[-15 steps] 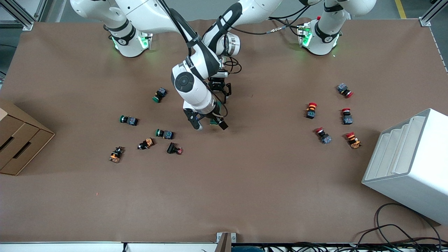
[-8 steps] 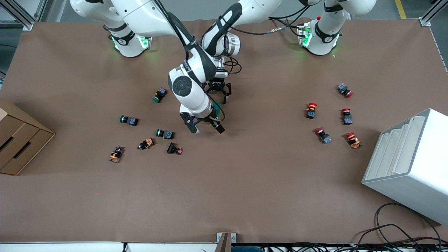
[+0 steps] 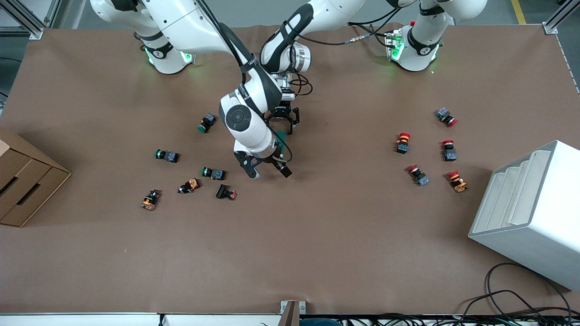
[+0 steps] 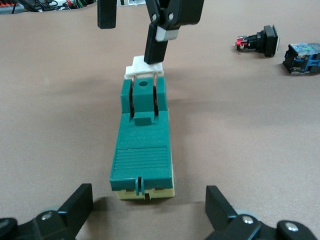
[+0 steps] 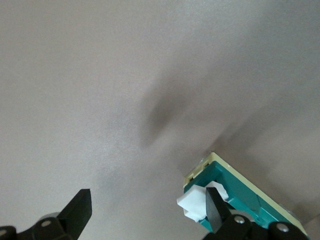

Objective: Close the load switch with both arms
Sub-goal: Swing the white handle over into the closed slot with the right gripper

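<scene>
The load switch (image 4: 142, 137) lies flat on the brown desk (image 3: 317, 226), about midway between the two arms' ends, its dark-green body mostly hidden in the front view under the right arm's wrist. In the left wrist view its white handle piece (image 4: 144, 68) sits at the end of the block away from that camera.

The left gripper (image 3: 283, 118) is down low at the switch's cream-edged end, its fingers (image 4: 75, 207) spread wide, one to each side of the block and touching neither side. The right gripper (image 3: 268, 170) is at the handle end, its fingers also apart: one finger (image 5: 214, 210) rests against the white handle, the other (image 5: 77, 210) stands clear over bare desk.

Round about: toward the right arm's end lie several small push buttons, among them a green-capped one (image 3: 206, 123), another green one (image 3: 166, 155), a third (image 3: 213, 173), two orange-bodied ones (image 3: 189, 185) and (image 3: 150, 199), and a black one (image 3: 225, 193) nearest the right fingers. A cardboard box (image 3: 22, 181) sits at that edge. Toward the left arm's end lie five red-capped buttons (image 3: 403, 142) and a white stepped bin (image 3: 530, 213). None of them is between the fingers and the switch. No lettering on the switch can be read.
</scene>
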Motion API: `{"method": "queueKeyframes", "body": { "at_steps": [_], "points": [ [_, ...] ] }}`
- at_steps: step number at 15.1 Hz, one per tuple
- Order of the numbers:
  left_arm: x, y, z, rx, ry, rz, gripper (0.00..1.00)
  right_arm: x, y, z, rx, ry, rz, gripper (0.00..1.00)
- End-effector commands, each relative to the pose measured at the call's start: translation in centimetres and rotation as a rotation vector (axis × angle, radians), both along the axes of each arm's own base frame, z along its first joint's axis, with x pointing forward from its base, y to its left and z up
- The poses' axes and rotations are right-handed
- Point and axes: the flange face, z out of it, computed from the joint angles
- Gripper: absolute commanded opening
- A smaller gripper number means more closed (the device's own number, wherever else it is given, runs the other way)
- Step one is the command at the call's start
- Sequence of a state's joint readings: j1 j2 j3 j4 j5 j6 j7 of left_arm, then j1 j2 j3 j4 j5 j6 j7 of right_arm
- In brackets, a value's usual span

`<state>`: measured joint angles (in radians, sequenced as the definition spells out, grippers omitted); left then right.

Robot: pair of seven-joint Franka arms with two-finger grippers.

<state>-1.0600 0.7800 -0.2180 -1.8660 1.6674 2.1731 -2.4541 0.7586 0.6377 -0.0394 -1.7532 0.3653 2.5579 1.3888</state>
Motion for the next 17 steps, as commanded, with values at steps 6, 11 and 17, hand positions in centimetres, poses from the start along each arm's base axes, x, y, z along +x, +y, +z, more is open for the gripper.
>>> {"method": "queueKeyframes", "body": {
  "at_steps": [6, 11, 17],
  "points": [
    [0.6, 0.8, -3.3, 0.032, 0.036, 0.016, 1.00, 0.0, 1.0, -1.3, -0.009, 0.011, 0.014, 1.00],
    [1.2, 0.9, -3.2, 0.034, 0.034, 0.022, 1.00, 0.4, 0.4, -1.7, -0.019, 0.009, 0.019, 1.00],
    [2.0, 1.1, -3.1, 0.031, 0.032, 0.036, 1.00, 1.8, -0.8, -0.7, -0.037, 0.016, 0.025, 1.00]
  ]
}}
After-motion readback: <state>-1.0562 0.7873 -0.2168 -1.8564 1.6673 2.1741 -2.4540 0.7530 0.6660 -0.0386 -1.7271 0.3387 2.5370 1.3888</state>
